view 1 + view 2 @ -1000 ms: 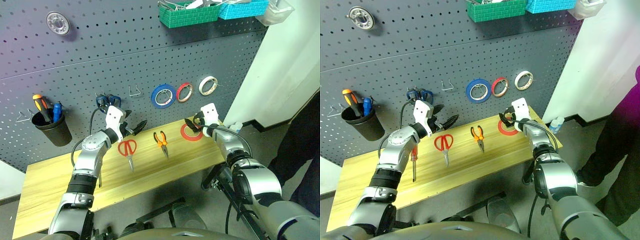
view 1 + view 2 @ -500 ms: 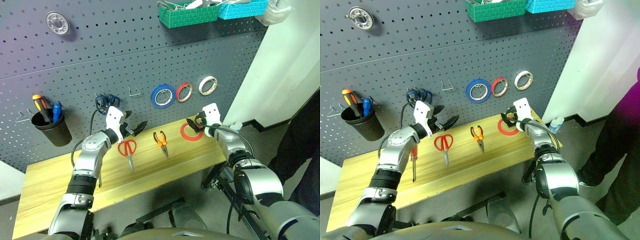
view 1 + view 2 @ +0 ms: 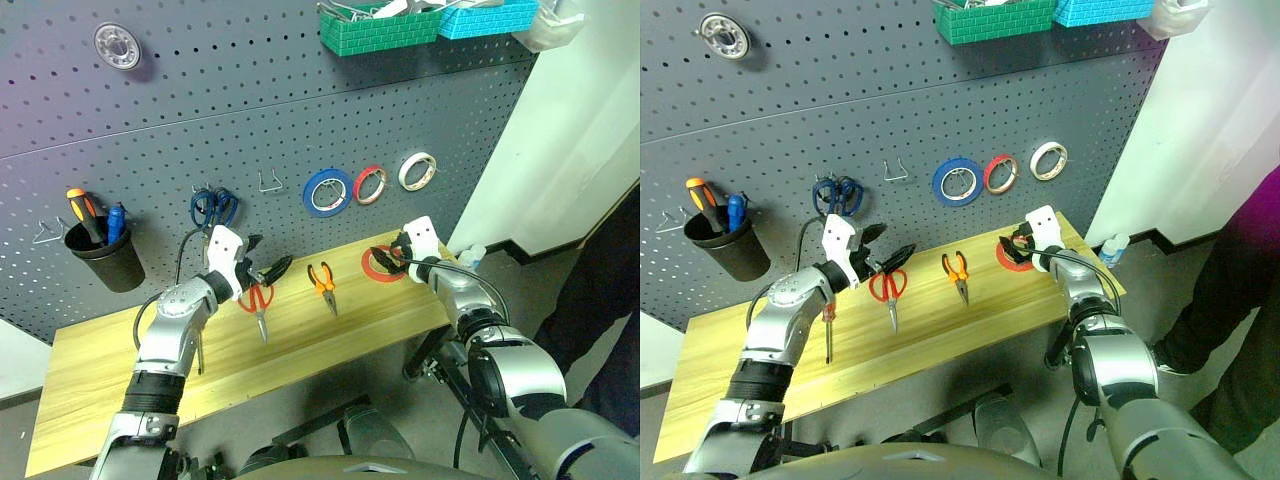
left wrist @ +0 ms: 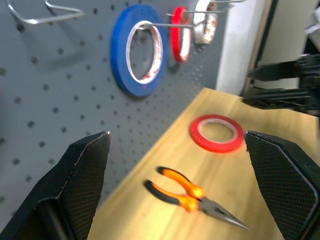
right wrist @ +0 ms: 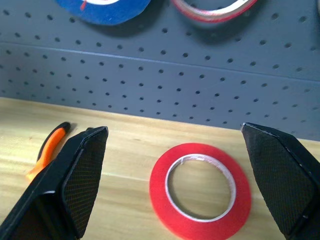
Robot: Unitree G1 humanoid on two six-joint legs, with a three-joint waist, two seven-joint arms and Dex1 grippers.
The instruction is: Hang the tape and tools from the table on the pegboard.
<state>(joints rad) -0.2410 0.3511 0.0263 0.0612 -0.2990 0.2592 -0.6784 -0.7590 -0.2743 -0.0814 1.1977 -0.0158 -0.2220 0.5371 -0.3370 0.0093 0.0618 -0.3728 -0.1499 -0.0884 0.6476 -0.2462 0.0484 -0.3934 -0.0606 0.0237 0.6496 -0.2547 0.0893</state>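
Toward the left end of the pale plank table (image 3: pixel 730 370), a slim red-handled screwdriver (image 3: pixel 827 325) lies beside the left gripper (image 3: pixel 883 260), whose textured black fingers (image 4: pixel 82 175) stand wide apart and empty over red-handled scissors (image 3: pixel 888 290) with steel blades. Midway along the tabletop lie orange-and-black pliers (image 4: pixel 192 192), and near the right back corner the flat glossy red tape (image 5: pixel 201 190) ring rests on the wood, with the right gripper (image 3: pixel 1018 243) spread open and empty just above it. Behind, the dark perforated pegboard (image 3: pixel 890 110) carries wire hooks.
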